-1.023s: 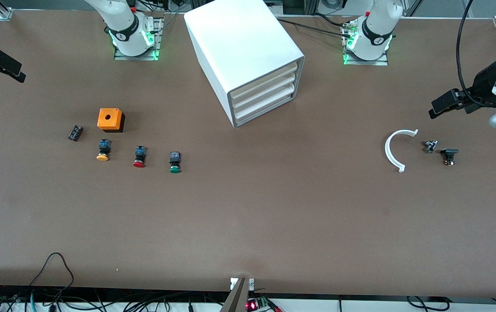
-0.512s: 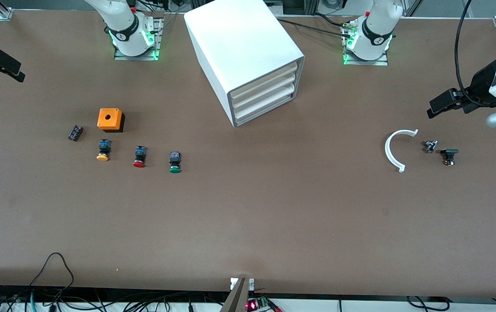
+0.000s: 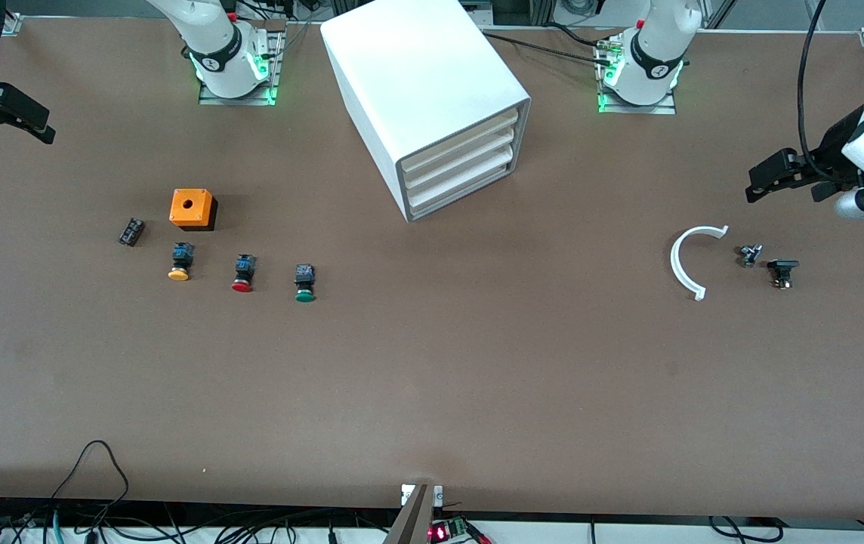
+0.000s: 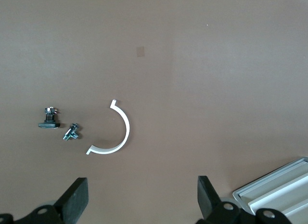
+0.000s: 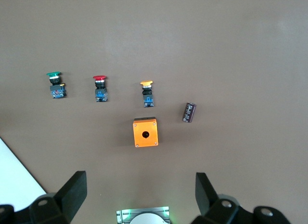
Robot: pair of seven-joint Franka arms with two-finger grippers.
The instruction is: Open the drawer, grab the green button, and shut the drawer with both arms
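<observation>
The white cabinet (image 3: pixel 432 98) stands between the arms' bases, and its lowest drawer (image 3: pixel 456 190) is shut. A corner of the cabinet (image 4: pixel 276 188) shows in the left wrist view. The green button (image 3: pixel 304 282) lies on the table, nearer to the front camera than the cabinet and toward the right arm's end; the right wrist view shows the button (image 5: pixel 56 84) too. My left gripper (image 3: pixel 758 183) hangs open and empty over the left arm's end of the table. My right gripper (image 3: pixel 41 128) hangs open and empty over the right arm's end.
A red button (image 3: pixel 242 273) and a yellow button (image 3: pixel 180 262) lie beside the green one. An orange box (image 3: pixel 192 208) and a small black block (image 3: pixel 131 231) sit close by. A white curved piece (image 3: pixel 685 261) and two small parts (image 3: pixel 749 255) (image 3: pixel 782 271) lie under the left gripper.
The right gripper has shifted slightly toward the table's middle. The left gripper has stayed at the same height. Nothing on the table has moved.
</observation>
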